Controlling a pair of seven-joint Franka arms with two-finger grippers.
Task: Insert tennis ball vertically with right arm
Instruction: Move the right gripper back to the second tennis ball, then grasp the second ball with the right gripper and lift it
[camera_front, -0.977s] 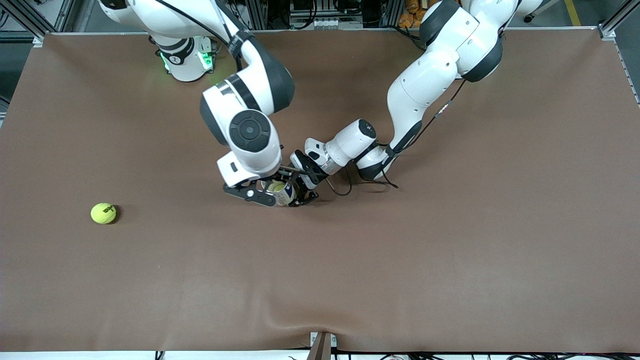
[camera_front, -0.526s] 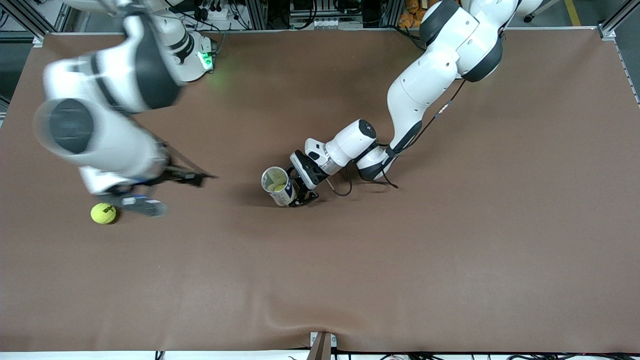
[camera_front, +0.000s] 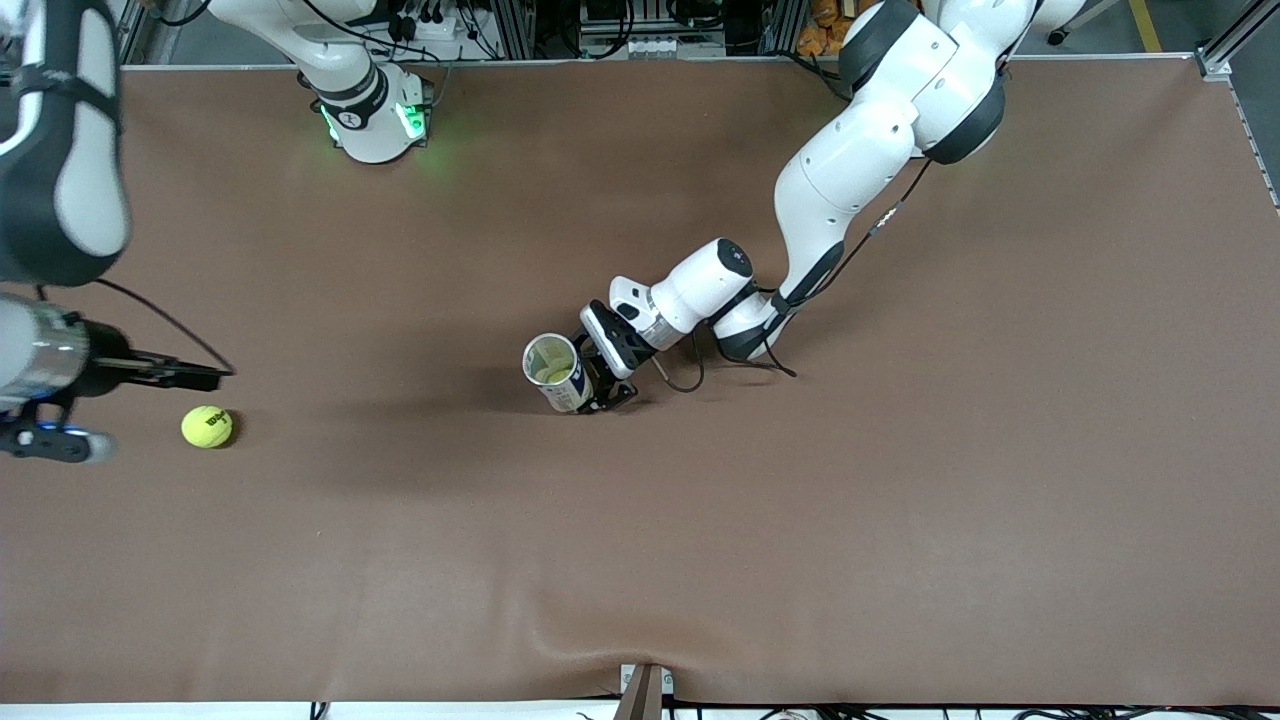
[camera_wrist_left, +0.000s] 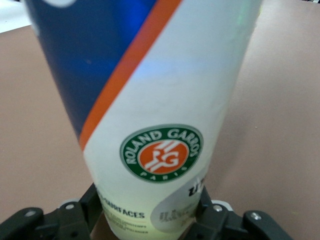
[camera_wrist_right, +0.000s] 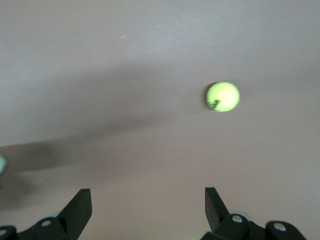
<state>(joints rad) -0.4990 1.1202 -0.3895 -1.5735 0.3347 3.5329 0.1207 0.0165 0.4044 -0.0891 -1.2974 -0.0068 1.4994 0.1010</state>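
A yellow-green tennis ball (camera_front: 207, 427) lies on the brown table toward the right arm's end; it also shows in the right wrist view (camera_wrist_right: 223, 96). My right gripper (camera_front: 130, 410) is open and empty, up over the table beside that ball; its fingertips (camera_wrist_right: 82, 202) frame bare table. My left gripper (camera_front: 600, 385) holds a white, blue and orange tennis ball can (camera_front: 556, 372) standing mid-table with its open mouth up. The can fills the left wrist view (camera_wrist_left: 150, 110) between the left gripper (camera_wrist_left: 150, 212) fingers. Something yellow-green shows inside the can.
The right arm's base (camera_front: 375, 120) with green lights stands at the table's back edge. A black cable (camera_front: 690, 375) trails on the cloth by the left wrist. A metal bracket (camera_front: 645, 690) sits at the table's near edge.
My right arm has swung from over the can toward its own end of the table, toward the loose ball. The left arm and can have not moved.
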